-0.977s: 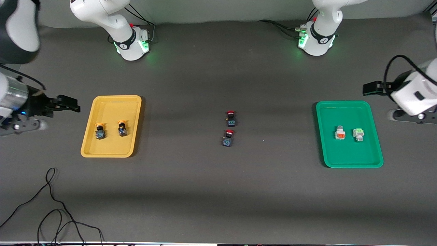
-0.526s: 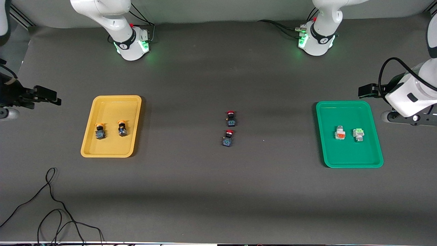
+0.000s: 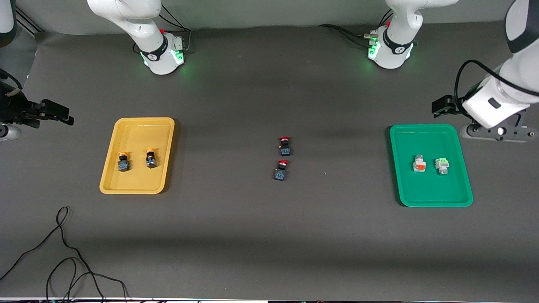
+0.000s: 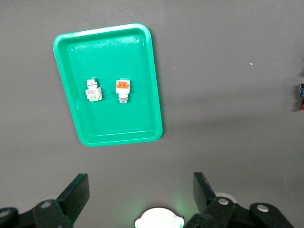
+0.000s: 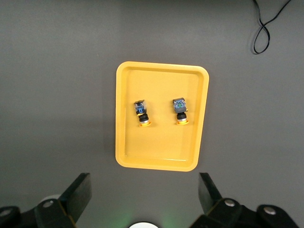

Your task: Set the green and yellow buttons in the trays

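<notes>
yellow buttons (image 3: 137,160) sorted in yellow tray (image 3: 126,187) | green button (image 3: 441,165) in green tray (image 3: 433,201) | left pincer (image 4: 140,190) released, raised near green tray | right pincer (image 5: 142,190) released, raised near yellow tray | task looks done

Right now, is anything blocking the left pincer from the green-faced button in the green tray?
Nothing visible does. The left pincer hangs open over bare table beside the green tray. The green-faced button lies in the tray, apart from the orange-faced block beside it.

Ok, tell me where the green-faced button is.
The green-faced button lies in the green tray at the left arm's end of the table, beside an orange-faced white block.
</notes>
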Controlling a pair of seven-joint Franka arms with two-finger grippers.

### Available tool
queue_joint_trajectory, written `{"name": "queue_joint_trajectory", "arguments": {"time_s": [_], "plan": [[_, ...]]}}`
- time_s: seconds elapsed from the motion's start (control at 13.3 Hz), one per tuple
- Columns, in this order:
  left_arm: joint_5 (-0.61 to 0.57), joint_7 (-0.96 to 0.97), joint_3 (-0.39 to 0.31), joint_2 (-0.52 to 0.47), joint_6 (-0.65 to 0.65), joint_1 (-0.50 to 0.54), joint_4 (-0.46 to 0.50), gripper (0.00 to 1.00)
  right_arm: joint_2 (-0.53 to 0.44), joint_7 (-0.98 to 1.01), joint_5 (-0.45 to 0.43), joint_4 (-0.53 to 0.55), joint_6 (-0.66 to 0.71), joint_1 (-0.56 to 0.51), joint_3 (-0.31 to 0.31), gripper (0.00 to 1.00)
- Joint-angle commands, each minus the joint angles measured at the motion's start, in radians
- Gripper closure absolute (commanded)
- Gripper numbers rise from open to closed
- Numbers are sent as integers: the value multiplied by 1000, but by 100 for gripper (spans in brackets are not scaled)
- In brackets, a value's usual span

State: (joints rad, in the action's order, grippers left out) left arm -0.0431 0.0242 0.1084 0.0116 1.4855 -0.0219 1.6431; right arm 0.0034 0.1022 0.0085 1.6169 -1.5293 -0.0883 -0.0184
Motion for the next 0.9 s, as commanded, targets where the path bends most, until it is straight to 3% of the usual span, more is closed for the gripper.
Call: {"name": "queue_joint_trajectory", "arguments": {"time_s": [0.0, 0.83], "plan": [[12, 10, -35, -53, 44, -30, 72, 1, 3, -21, -22, -6, -14, 2, -5, 0], [16, -3, -38, -32, 33, -13, 55, 0, 7, -73, -21, -11, -12, -1, 0, 0]]}}
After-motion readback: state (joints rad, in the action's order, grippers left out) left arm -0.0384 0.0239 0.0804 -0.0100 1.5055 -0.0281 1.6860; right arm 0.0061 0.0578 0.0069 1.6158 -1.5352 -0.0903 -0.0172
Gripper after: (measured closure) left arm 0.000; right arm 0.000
